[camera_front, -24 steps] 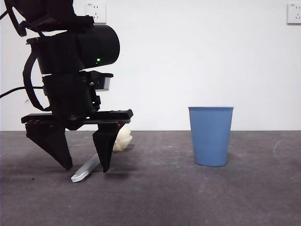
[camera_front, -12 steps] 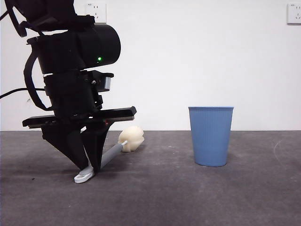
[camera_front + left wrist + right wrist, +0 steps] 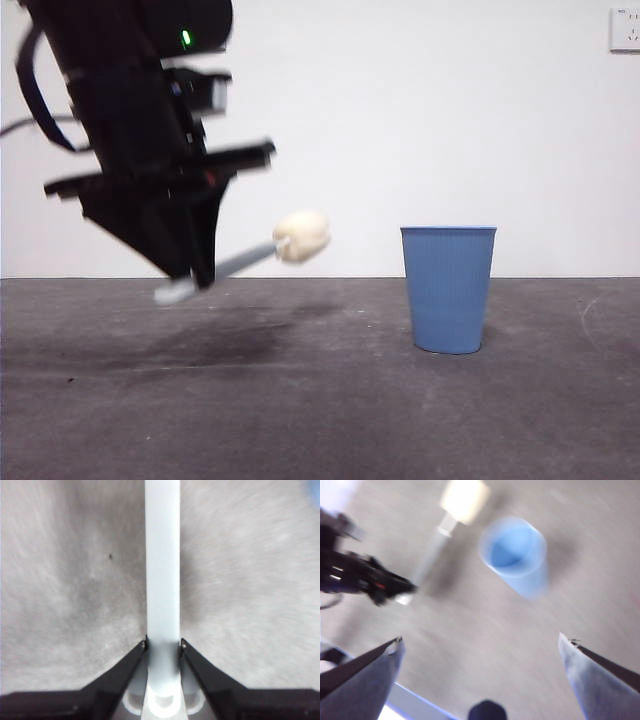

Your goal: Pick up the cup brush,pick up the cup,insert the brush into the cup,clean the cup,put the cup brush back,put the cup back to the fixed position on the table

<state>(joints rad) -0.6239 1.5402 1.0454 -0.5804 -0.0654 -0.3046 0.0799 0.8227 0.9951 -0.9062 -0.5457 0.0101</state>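
Observation:
My left gripper [image 3: 195,280] is shut on the cup brush [image 3: 240,261] near the handle's white hooked end and holds it off the table [image 3: 320,400], sponge head [image 3: 301,236] raised toward the cup. In the left wrist view the grey handle [image 3: 162,570] runs between the jaws of the left gripper [image 3: 162,645]. The blue ribbed cup [image 3: 448,288] stands upright on the table at the right. My right gripper [image 3: 482,642] is open and high above the table; its view shows the cup [image 3: 515,555] and the brush [image 3: 447,525] below.
A white wall with outlets [image 3: 625,28] stands behind the table. In the right wrist view the left arm [image 3: 360,575] shows dark at the side, and a pale table edge [image 3: 415,705] lies near the right gripper.
My left gripper closed on the brush handle and lifted it off the table, moving up. The sponge head rose and swung toward the cup. The cup has not moved.

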